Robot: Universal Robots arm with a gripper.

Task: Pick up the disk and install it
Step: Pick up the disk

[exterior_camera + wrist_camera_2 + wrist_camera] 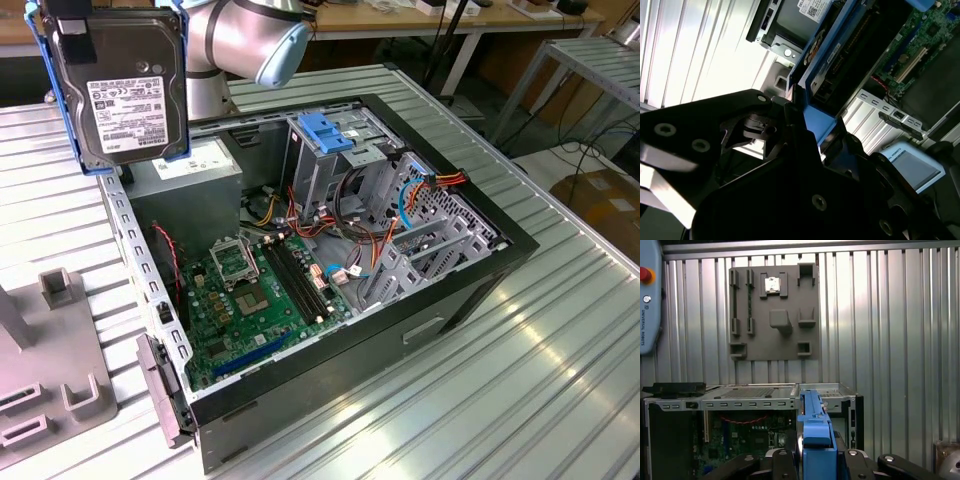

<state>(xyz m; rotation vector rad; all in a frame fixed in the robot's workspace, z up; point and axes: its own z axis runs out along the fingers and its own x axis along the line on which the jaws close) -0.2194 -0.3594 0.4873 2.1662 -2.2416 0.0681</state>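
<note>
Exterior view: the disk [125, 85], upright with its label outward, hangs above the open computer case [470, 290] on the ribbed tabletop [560, 380], lifted clear, probably for carrying to the drive cage [320, 165].

Second wrist view: the pincer [810, 117] is clenched across the disk's thickness, a finger pad on the flat face of the metal body.

First wrist view: the disk is seen edge-on over the case. A grey fixture [772, 315] lies on the tabletop beyond.
</note>
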